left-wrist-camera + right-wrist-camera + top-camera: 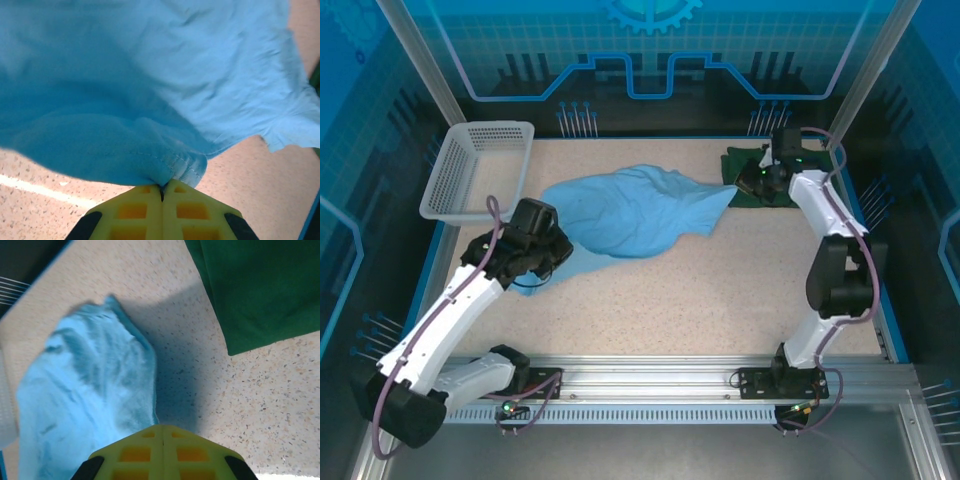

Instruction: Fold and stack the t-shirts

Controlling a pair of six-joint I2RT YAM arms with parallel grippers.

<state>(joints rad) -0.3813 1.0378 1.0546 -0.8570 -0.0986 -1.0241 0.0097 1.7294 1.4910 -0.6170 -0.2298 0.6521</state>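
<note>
Your left gripper pinches the hem of the light sky-blue cloth t-shirt and your right gripper appears clamped on its opposite corner. The shirt is still unfolded mid-table. The plain dark green t-shirt lies folded far right, and stacking remains.
</note>
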